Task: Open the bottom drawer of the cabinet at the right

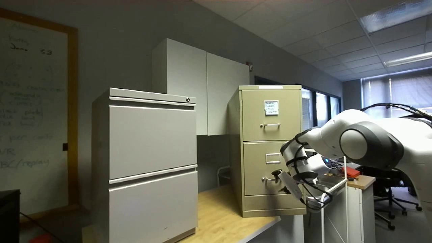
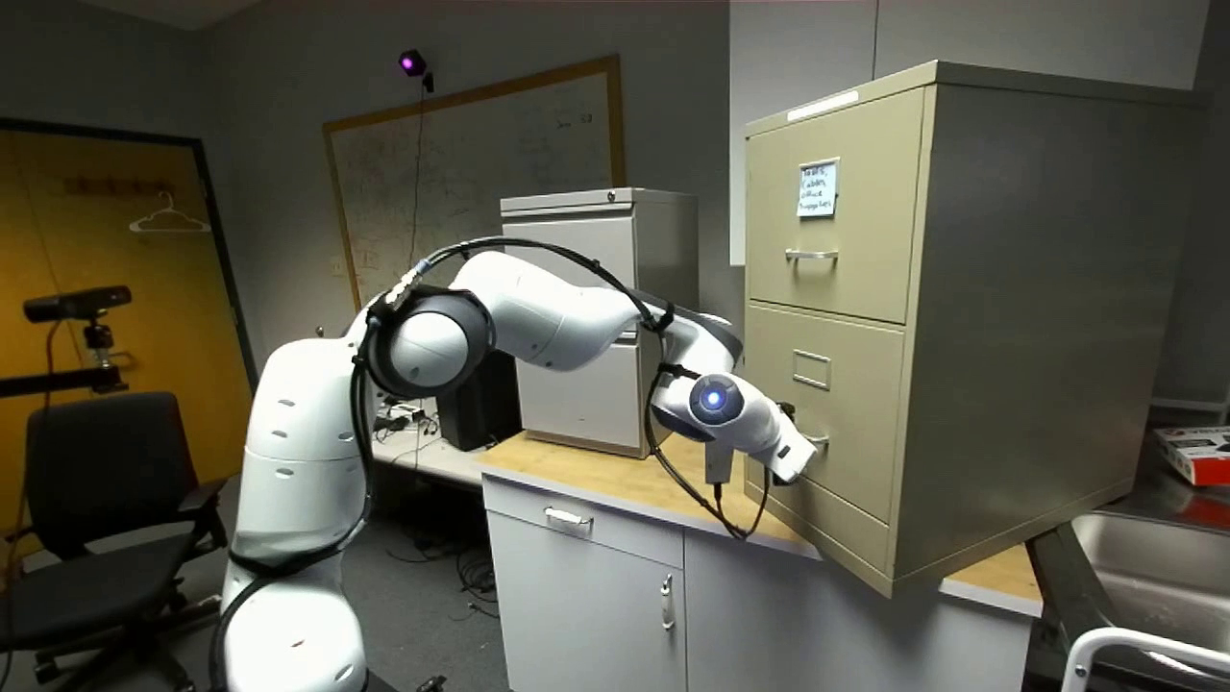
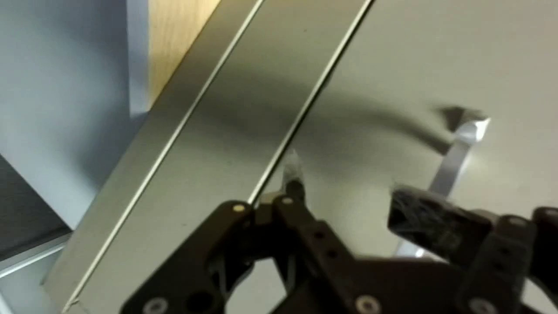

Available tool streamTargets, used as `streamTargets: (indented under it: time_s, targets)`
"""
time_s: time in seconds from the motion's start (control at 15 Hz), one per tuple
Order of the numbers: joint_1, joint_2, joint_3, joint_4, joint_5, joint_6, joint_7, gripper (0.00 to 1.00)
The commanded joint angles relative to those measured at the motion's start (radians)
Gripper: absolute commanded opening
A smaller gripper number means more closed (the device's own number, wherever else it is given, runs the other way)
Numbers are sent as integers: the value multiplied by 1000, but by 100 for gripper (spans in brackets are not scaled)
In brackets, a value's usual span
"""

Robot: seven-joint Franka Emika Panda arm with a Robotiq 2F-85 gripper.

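The beige-tan cabinet (image 1: 254, 104) stands on a counter, also in an exterior view (image 2: 1038, 317); its top drawer carries a paper label. The bottom drawer (image 1: 254, 162) sits flush with the cabinet; its front shows in an exterior view (image 2: 860, 413) and the wrist view (image 3: 362, 144). Its metal handle (image 1: 267, 179) runs slanted in the wrist view (image 3: 451, 168). My gripper (image 1: 281, 182) is at the drawer front near the handle. In the wrist view the gripper (image 3: 343, 185) is open and empty; one finger covers part of the handle. I cannot tell whether they touch.
A pale grey two-panel cabinet (image 1: 152, 141) stands beside the beige one on the wooden counter (image 1: 219, 206). White wall cupboards (image 1: 226, 94) hang behind. A white metal rail (image 1: 337, 185) is near my wrist. A sink (image 2: 1143, 567) lies past the cabinet. Cables hang from my arm.
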Motion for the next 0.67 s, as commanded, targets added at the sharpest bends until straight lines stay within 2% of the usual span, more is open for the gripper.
streamTargets:
  time_s: [0.0, 0.13, 0.33, 0.6]
  targets:
    - [-37, -9, -1, -39, 243, 22, -167, 83]
    - [-57, -2, -14, -25, 392, -12, -271, 99]
    - [-72, -5, -27, -23, 525, -74, -376, 100]
    - [-74, -16, -36, -50, 609, -137, -449, 100]
